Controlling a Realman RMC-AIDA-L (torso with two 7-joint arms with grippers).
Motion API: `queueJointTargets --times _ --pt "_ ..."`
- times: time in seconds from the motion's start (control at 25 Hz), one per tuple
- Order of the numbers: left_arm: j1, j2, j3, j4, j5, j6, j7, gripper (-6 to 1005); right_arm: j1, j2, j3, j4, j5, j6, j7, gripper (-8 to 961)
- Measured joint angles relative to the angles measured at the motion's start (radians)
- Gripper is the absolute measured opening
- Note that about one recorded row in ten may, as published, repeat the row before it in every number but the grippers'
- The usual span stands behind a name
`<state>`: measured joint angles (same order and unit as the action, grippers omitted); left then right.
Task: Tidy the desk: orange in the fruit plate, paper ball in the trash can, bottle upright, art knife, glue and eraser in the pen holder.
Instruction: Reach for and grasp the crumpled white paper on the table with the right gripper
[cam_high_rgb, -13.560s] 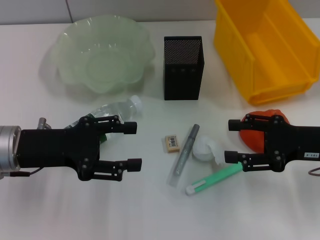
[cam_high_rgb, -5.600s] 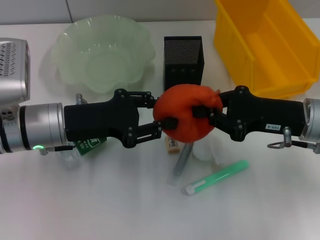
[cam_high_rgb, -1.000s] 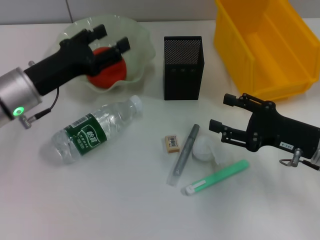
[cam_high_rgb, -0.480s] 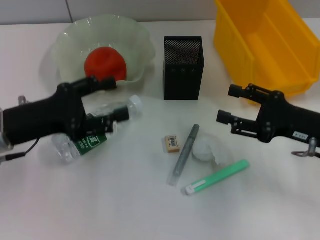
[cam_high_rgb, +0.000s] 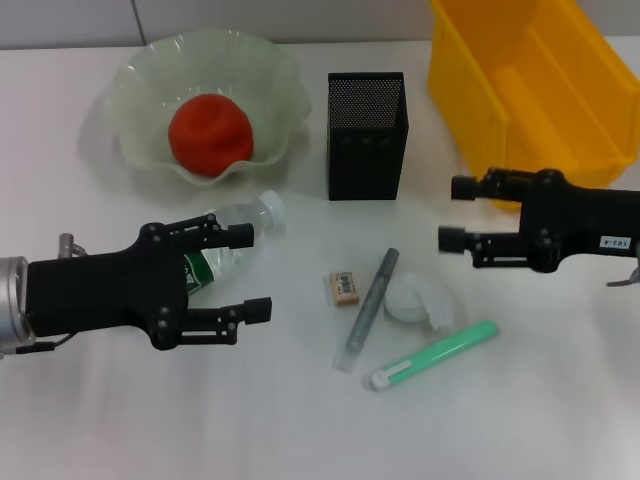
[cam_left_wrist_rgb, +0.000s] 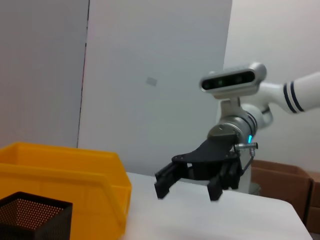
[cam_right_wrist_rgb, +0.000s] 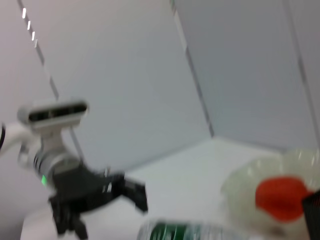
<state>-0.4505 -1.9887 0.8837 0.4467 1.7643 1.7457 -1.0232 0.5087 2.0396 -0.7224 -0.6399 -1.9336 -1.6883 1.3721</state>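
Note:
The orange (cam_high_rgb: 208, 135) lies in the pale-green fruit plate (cam_high_rgb: 275, 70) at the back left. The bottle (cam_high_rgb: 240, 215) lies on its side in front of the plate, its label end hidden under my left gripper (cam_high_rgb: 255, 272), which is open and empty above it. My right gripper (cam_high_rgb: 453, 213) is open and empty, in front of the yellow trash can (cam_high_rgb: 530, 90). On the desk (cam_high_rgb: 300, 430) between the arms lie the eraser (cam_high_rgb: 344, 287), the grey art knife (cam_high_rgb: 367, 310), the paper ball (cam_high_rgb: 410, 298) and the mint-green glue (cam_high_rgb: 435, 355). The black pen holder (cam_high_rgb: 367, 135) stands behind them.
The pen holder stands between the plate and the trash can. The left wrist view shows the right gripper (cam_left_wrist_rgb: 187, 190) to the right of the trash can (cam_left_wrist_rgb: 60, 170). The right wrist view shows the orange (cam_right_wrist_rgb: 280, 192) in the plate.
My left gripper has come back from the plate, leaving the orange in it, and now hangs open over the bottle. My right gripper has moved back toward the trash can.

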Motion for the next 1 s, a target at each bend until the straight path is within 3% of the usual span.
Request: queueJointTargets --times 0.32,0.72,1.0 --pt "0.002 -0.007 -0.005 -0.001 0.014 -0.009 0.005 833 0.1 0.012 -0.024 -0.058 -0.261 0.027 0.042 756" --pt "0.003 -0.013 -0.01 -0.005 0.014 -0.011 -0.011 833 0.182 0.005 -0.125 -0.151 -0.381 0.04 0.116 754" --pt "0.005 -0.012 -0.01 -0.005 0.012 -0.017 -0.002 832 0.268 0.02 -0.238 -0.186 -0.479 0.054 0.167 752"
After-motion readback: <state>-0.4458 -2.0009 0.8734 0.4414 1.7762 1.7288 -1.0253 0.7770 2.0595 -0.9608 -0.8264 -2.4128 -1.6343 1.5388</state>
